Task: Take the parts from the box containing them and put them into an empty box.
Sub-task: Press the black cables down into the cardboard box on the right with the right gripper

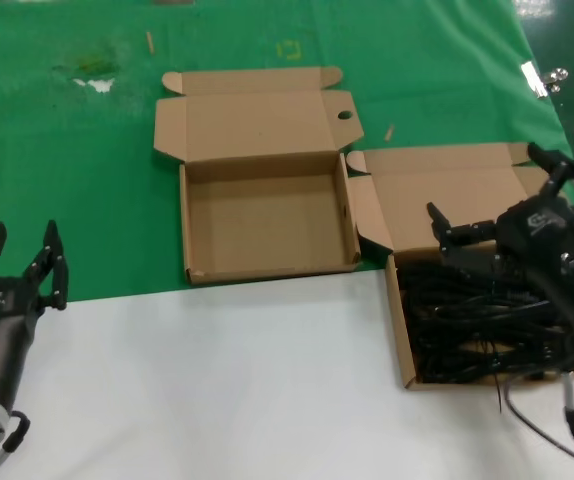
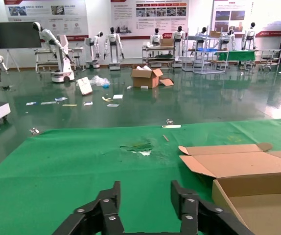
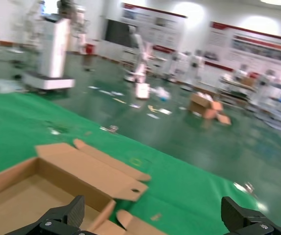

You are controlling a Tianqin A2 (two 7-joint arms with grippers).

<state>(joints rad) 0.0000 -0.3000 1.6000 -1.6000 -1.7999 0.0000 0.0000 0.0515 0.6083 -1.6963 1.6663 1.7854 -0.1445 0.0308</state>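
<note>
The empty box [image 1: 267,215] lies open on the green mat, its lid [image 1: 257,115] folded back. The box with the parts [image 1: 399,330] sits to its right, half on the white surface, filled with coiled black power cords [image 1: 467,320]. My right gripper [image 1: 495,190] hovers open above that box's far side, holding nothing; its wrist view shows the open right gripper [image 3: 152,215] and the empty box [image 3: 23,191]. My left gripper [image 1: 22,252] is open and empty at the near left, and the left wrist view [image 2: 145,196] shows the empty box's corner [image 2: 258,200].
My right arm's own cable, with a silver tip [image 1: 570,408], hangs near the near right corner of the full box. The green mat [image 1: 67,180] covers the far half, the white surface [image 1: 217,380] the near half. Small scraps [image 1: 95,80] lie far left.
</note>
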